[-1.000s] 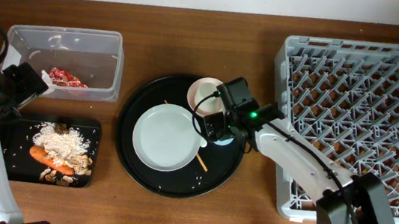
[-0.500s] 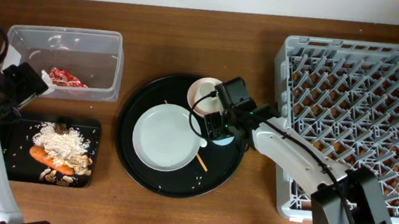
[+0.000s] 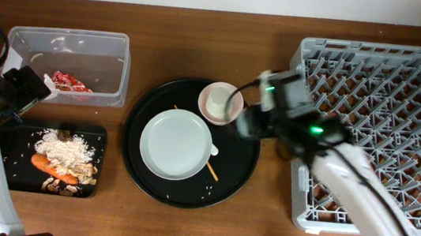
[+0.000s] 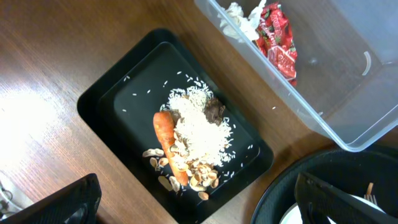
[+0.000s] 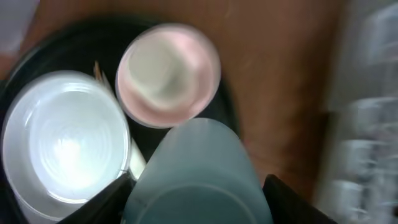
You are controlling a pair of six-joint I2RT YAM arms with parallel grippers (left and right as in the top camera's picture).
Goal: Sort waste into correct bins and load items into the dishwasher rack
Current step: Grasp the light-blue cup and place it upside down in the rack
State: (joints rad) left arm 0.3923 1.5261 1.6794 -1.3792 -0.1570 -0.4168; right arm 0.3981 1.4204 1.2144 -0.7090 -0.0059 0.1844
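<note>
Right fingers [image 5: 115,190] clamped on the blue cup [image 5: 199,174]; left fingers [image 4: 68,202] wide apart, holding nothing.
We see the cup gripped by its sides, hanging over the right edge of the round tray [image 3: 239,177], just beside the pink bowl [image 3: 220,103]; the plate [image 3: 176,144] lies on that tray. Our left fingers hover above the black tray [image 4: 124,87] with rice [image 4: 199,124] and a carrot [image 4: 166,140], next to the clear tub [image 3: 67,46] holding a red wrapper [image 3: 70,82]. On our right, the rack [image 3: 403,100] sits on the worktop [image 3: 204,38].
</note>
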